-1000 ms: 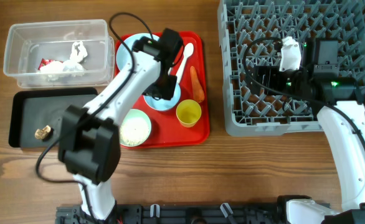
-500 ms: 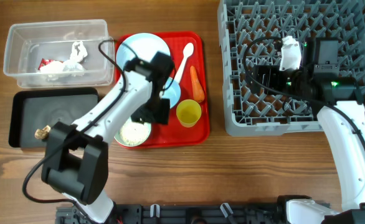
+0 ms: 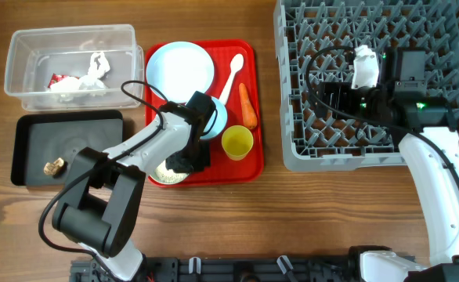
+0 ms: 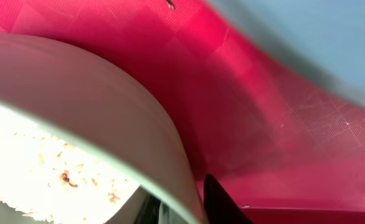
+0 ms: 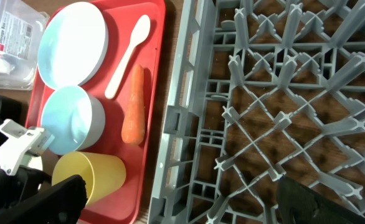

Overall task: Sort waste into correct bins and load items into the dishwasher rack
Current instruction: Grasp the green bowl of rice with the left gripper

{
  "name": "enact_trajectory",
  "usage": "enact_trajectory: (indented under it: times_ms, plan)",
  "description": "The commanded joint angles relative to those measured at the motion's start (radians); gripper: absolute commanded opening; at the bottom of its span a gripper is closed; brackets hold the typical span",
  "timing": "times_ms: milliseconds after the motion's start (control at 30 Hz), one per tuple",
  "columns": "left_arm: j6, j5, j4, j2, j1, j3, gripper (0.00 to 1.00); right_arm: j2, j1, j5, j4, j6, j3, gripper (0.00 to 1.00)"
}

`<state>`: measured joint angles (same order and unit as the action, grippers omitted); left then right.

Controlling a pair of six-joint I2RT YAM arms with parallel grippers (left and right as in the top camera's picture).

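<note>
My left gripper (image 3: 186,161) (image 4: 189,202) straddles the rim of the pale green bowl (image 3: 165,171) (image 4: 95,112) of white rice (image 4: 33,162) and is closing on it, at the red tray's front left. The light blue plate (image 3: 181,66), a small light blue bowl (image 3: 216,121), the white spoon (image 3: 231,74), the carrot (image 3: 248,108) and the yellow cup (image 3: 236,142) are on the tray too. My right gripper (image 3: 335,98) (image 5: 182,205) is open and empty over the grey dishwasher rack (image 3: 370,153).
The red tray (image 3: 249,168) lies mid-table. The clear tub (image 3: 26,43) at the back left holds white tissue (image 3: 96,66) and a red wrapper (image 3: 56,79). The black tray (image 3: 73,145) in front of it holds a brown scrap (image 3: 54,165).
My left gripper has moved from the blue bowl toward the tray's front left and come down on the green bowl's rim. The plate is now uncovered. The right arm has not moved.
</note>
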<state>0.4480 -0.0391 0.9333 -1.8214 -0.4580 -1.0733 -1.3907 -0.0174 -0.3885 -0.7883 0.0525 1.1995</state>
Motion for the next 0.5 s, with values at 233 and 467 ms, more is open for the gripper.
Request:
enact_trajectory:
  times_ms: [233, 467]
  plan:
    - [0.032, -0.002, 0.01, 0.002, -0.005, -0.106, 0.17, -0.008, -0.002, -0.001, 0.003, 0.001, 0.016, 1.0]
    - [0.066, 0.048, -0.005, 0.002, -0.005, -0.104, 0.04, -0.008, -0.002, 0.0, 0.011, 0.0, 0.016, 1.0]
